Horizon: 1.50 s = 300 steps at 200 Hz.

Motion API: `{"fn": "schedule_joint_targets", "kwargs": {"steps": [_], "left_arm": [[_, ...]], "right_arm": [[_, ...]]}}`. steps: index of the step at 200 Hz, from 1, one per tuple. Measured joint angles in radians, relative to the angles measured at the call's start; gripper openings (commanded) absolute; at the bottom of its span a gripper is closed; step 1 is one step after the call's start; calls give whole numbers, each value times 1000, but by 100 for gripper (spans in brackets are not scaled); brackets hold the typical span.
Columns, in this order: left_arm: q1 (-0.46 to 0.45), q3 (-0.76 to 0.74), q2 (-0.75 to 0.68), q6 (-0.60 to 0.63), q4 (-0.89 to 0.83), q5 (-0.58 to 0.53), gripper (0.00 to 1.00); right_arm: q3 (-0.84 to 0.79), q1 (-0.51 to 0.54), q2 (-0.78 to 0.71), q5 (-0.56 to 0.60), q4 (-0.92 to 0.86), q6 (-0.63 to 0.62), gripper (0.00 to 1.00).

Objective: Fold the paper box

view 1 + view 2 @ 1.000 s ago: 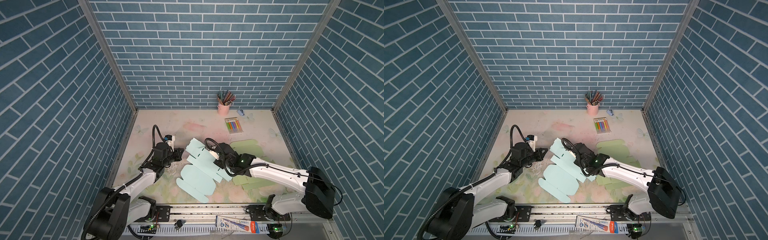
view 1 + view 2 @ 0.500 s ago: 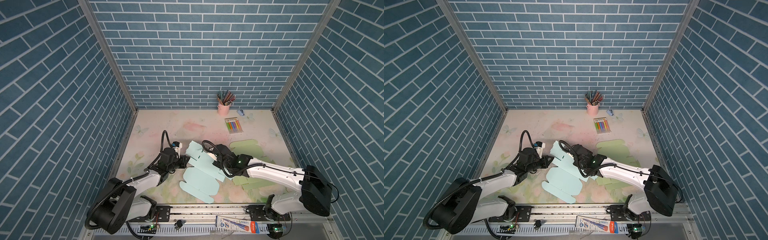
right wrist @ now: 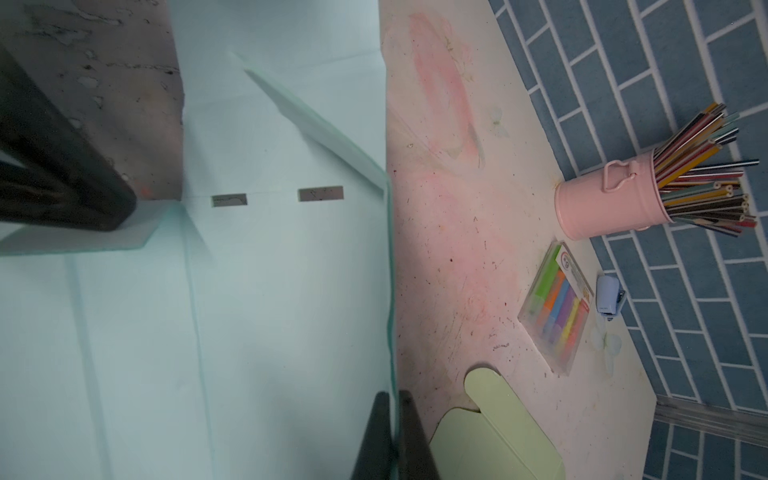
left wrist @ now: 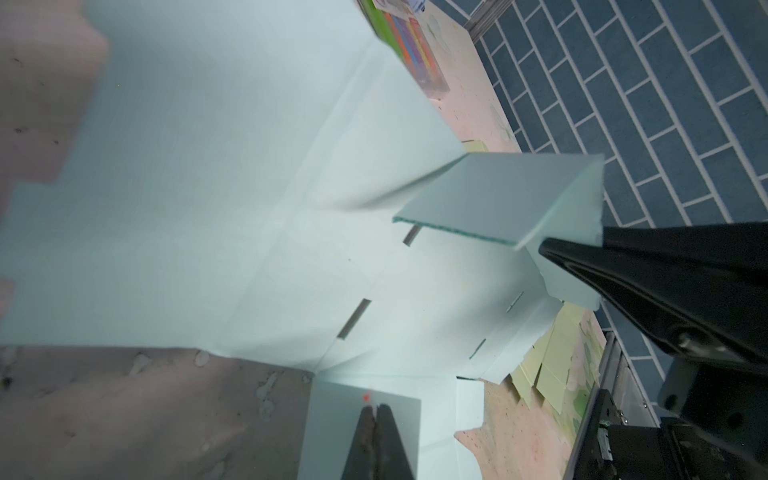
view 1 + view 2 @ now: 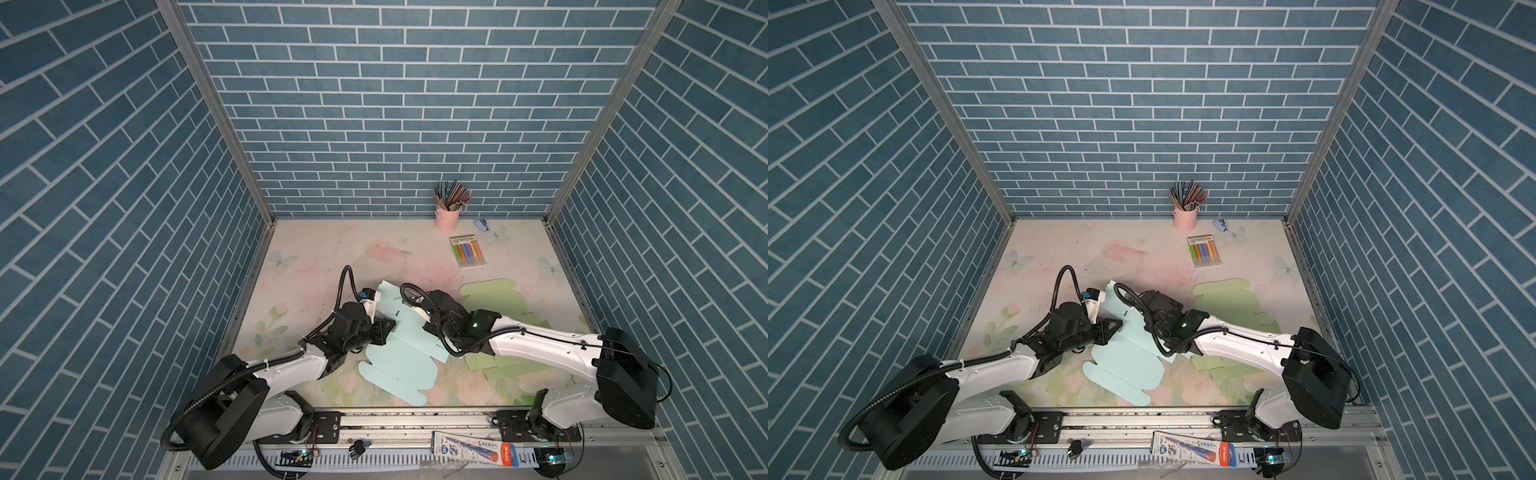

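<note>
– Left wrist view: left gripper (image 4: 376,411) jaws closed, pressing against a small flap of the paper box (image 4: 232,199). Right one?
– Right gripper (image 3: 391,399) is closed on a raised side edge. Box is an unfolded pale blue cut-out, middle-near on the table (image 5: 316,257), between both arms, far part lifted.
– Handling?
– My guess: light, thin card, stiff across panels, bends easily at creases, could tear at the slots or crumple. Grab flap edges close to a crease.
– Containers?
– Pink cup (image 5: 447,218) far right by the wall, full of pencils (image 5: 452,194). Clear marker pack (image 5: 468,251) just nearer, markers inside. Green sheet (image 5: 494,295) lies flat on the right, partly under the right arm.
</note>
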Motion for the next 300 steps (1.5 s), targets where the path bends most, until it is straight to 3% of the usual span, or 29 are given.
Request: {"fn": "schedule_joint_targets", "kwargs": {"steps": [30, 53, 111, 144, 218, 247, 300], "left_arm": [[17, -2, -10, -1, -3, -8, 0], [69, -22, -95, 3, -32, 3, 0], [346, -35, -308, 41, -125, 102, 0], [440, -7, -226, 53, -92, 138, 0], [478, 84, 195, 66, 104, 233, 0], [455, 94, 236, 71, 142, 256, 0], [336, 75, 216, 81, 163, 268, 0]], "right_arm": [[0, 26, 2, 49, 14, -32, 0], [-3, 52, 2, 113, 55, -77, 0], [-68, 121, 43, 245, 175, -234, 0], [-92, 122, 55, 277, 215, -321, 0], [-169, 154, 62, 278, 366, -510, 0], [-190, 155, 61, 267, 411, -554, 0], [-223, 159, 51, 256, 470, -600, 0]]}}
